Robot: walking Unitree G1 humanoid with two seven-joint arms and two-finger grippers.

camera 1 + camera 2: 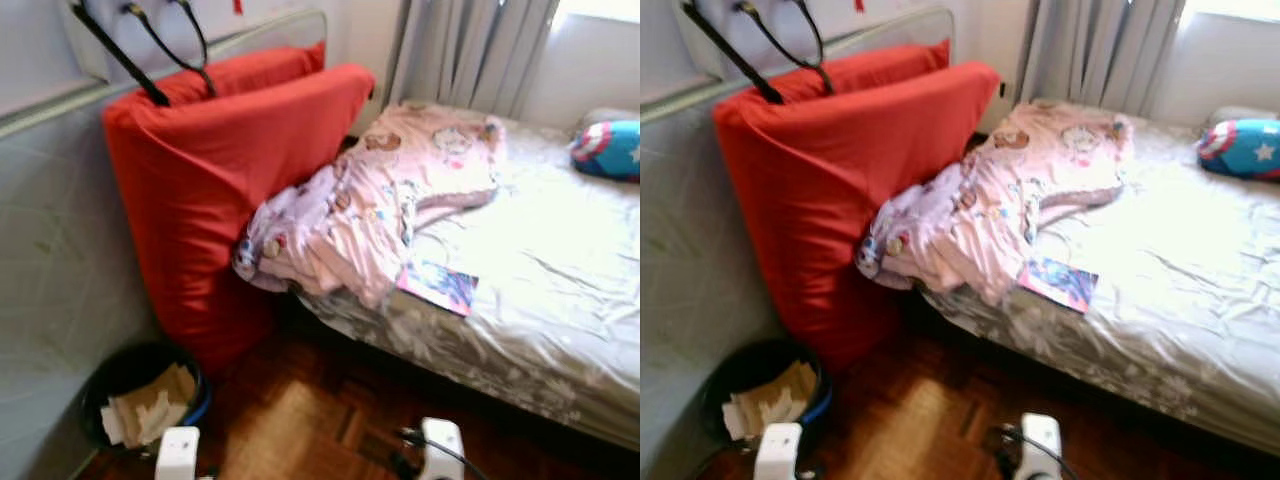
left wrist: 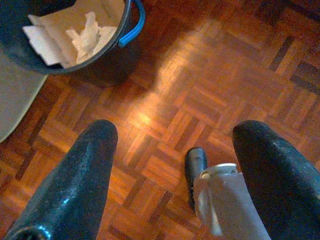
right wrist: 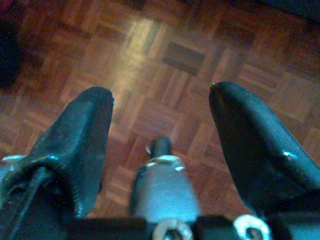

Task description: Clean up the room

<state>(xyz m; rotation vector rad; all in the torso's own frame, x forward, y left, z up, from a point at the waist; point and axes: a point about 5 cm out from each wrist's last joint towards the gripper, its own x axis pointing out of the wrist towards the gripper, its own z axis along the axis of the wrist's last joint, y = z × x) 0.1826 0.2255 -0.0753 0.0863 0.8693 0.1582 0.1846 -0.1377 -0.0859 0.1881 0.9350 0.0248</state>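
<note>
Because both arms hang low over the parquet floor (image 2: 200, 90), nothing is held at this moment: the left gripper (image 2: 172, 165) is seen with its fingers spread wide and empty, and the right gripper (image 3: 160, 135) is likewise wide open over bare floor.

The likeliest item to be tidied is judged to be the pink blanket (image 1: 390, 190), which lies crumpled across the near corner of the bed (image 1: 560, 300), its bunched end drooping over the edge against the red mattress (image 1: 220, 190) that leans upright on the wall. The blanket is expected to be light, soft and limp; it would sag and trail when lifted, so a pinch on a thick fold near the bunched end is advised, not on a single thin layer. A booklet (image 1: 438, 285) lies flat on the sheet just beside the blanket's lower hem, possibly partly under it; it is expected to be thin and slippery and could be dragged off with the cloth.

A bin (image 1: 130, 385) holding paper scraps stands on the floor near the left gripper, at the foot of the mattress. The blanket lies well above and ahead of both grippers, so a raise and a forward reach would be required.
</note>
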